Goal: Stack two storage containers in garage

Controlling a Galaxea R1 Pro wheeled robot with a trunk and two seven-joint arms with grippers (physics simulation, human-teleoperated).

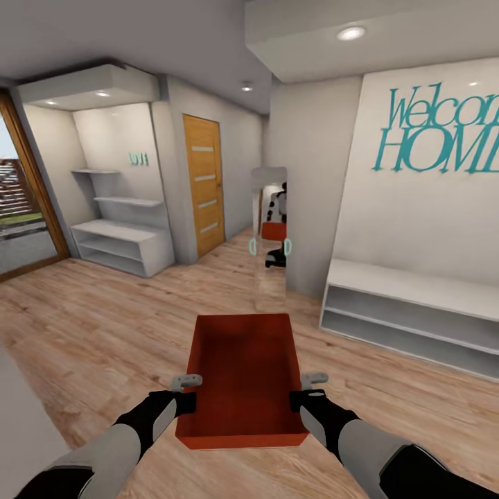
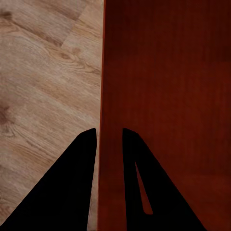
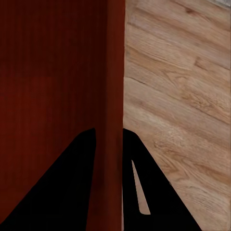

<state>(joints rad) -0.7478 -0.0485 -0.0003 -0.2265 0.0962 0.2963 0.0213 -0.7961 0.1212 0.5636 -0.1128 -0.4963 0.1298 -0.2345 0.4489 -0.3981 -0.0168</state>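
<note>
I hold one orange-red open-top storage container (image 1: 244, 371) in front of me, above a light wood plank floor. My left gripper (image 1: 188, 392) is shut on its left wall, one finger inside and one outside, as the left wrist view shows (image 2: 109, 137) against the container's wall (image 2: 163, 86). My right gripper (image 1: 303, 390) is shut the same way on the right wall; the right wrist view has its fingers (image 3: 109, 136) astride the container's rim (image 3: 114, 72). The bin is empty.
A tall mirror (image 1: 269, 235) straight ahead reflects me and the bin. A white low bench shelf (image 1: 409, 315) lines the right wall under "Welcome HOME" lettering. A wooden door (image 1: 204, 184) and white shelving (image 1: 121, 235) stand at the left. A glass exit (image 1: 21, 208) is at far left.
</note>
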